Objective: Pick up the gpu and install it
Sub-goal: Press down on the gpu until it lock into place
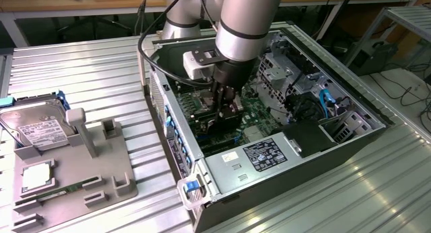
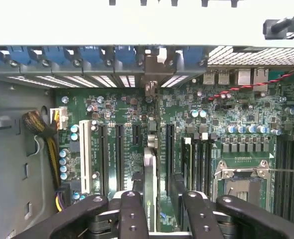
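Note:
The gpu is a thin dark card seen edge-on, with a green logo on its rim. My gripper is closing on it, one black finger on each side. The card stands upright among the motherboard's black expansion slots, in line with an opening in the case's rear slot row. In the exterior view my gripper reaches straight down into the open computer case, with the gpu dark below its fingers, low at the motherboard. Whether the card's lower edge sits in a slot is hidden.
Inside the case are the grey power supply, blue cables, the empty CPU socket and a yellow-black wire bundle. On the exterior view's left, a grey fixture tray holds a hard drive, a CPU chip and a memory stick.

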`<state>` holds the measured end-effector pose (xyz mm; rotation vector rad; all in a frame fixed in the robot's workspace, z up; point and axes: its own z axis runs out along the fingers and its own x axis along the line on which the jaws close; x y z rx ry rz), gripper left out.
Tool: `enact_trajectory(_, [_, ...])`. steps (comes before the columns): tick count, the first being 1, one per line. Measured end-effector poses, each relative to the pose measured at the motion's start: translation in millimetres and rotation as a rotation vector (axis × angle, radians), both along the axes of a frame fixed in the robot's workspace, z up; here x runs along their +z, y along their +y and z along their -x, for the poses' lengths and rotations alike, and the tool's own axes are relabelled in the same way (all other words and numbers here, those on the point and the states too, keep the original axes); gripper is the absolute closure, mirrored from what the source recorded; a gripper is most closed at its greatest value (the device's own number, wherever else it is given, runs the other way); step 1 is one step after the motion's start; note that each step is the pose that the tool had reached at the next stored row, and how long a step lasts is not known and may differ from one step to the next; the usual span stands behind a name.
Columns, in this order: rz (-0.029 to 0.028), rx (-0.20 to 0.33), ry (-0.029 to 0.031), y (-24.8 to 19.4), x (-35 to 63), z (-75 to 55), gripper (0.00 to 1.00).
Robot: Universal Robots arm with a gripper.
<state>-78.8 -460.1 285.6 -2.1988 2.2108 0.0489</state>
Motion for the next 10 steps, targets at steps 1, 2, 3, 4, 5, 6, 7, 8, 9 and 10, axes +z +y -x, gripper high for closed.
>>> enact_trajectory(1, [0.0001, 0.0, 0.0, 0.0, 0.0, 0.0, 0.66])
enact_trajectory(2, [0.0002, 0.0, 0.0001, 0.0, 0.1, 0.0, 0.73])
enact_trajectory(3, [0.0001, 0.0, 0.0001, 0.0, 0.1, 0.0, 0.8])
enact_trajectory(4, [0.0002, 0.0, 0.0001, 0.0, 0.1, 0.0, 0.85])
enact_trajectory(5, [0.0001, 0.0, 0.0001, 0.0, 0.1, 0.0, 0.89])
enact_trajectory(6, [0.0001, 0.0, 0.0001, 0.0, 0.1, 0.0, 0.89])
enact_trajectory(7, [0.0001, 0.0, 0.0001, 0.0, 0.1, 0.0, 0.89])
enact_trajectory(8, [0.0001, 0.0, 0.0001, 0.0, 0.1, 0.0, 0.89])
enact_trajectory(9, [0.0001, 0.0, 0.0001, 0.0, 0.1, 0.0, 0.89])
enact_trajectory(10, [0.0001, 0.0, 0.0001, 0.0, 0.1, 0.0, 0.89])
